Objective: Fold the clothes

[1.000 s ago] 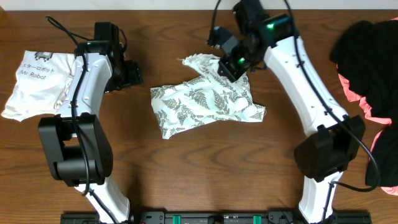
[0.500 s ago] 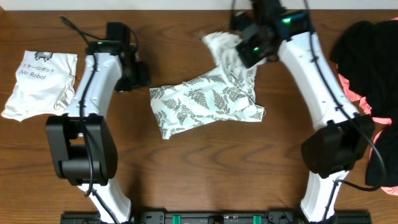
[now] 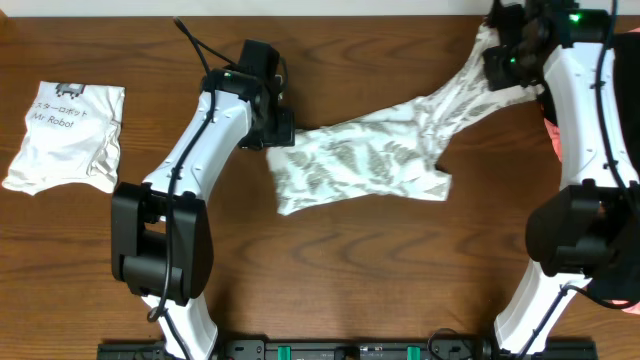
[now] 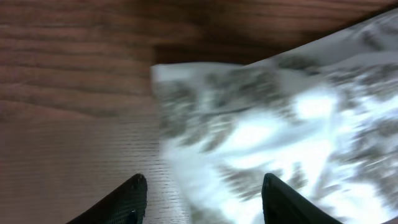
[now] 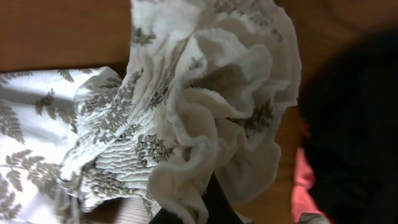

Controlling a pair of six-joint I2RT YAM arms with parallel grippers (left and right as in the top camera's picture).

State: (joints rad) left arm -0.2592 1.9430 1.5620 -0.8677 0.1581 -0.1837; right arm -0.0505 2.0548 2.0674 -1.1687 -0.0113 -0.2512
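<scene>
Dragged right since earlier, clothes (image 3: 360, 165) (fern-print) clenched in right gripper (image 3: 503, 65), left gripper (image 4: 202, 199) parted at their edge.

1. The clothes (image 3: 360, 165), white with grey fern leaves, stretch across the table (image 3: 380, 290) from its middle up to the far right corner.
2. The right pincer (image 3: 505, 65) grips their narrow far end, which is bunched and lifted.
3. Their wider left part lies flat.
4. The left pincer (image 3: 280, 135) sits at the clothes' left edge; its jaws stand part open.
5. A crumpled white shirt (image 3: 65, 130) printed "Mr Robot" lies well apart, at the table's left edge.
6. A black garment (image 3: 628, 110) shows beside the right arm.
</scene>
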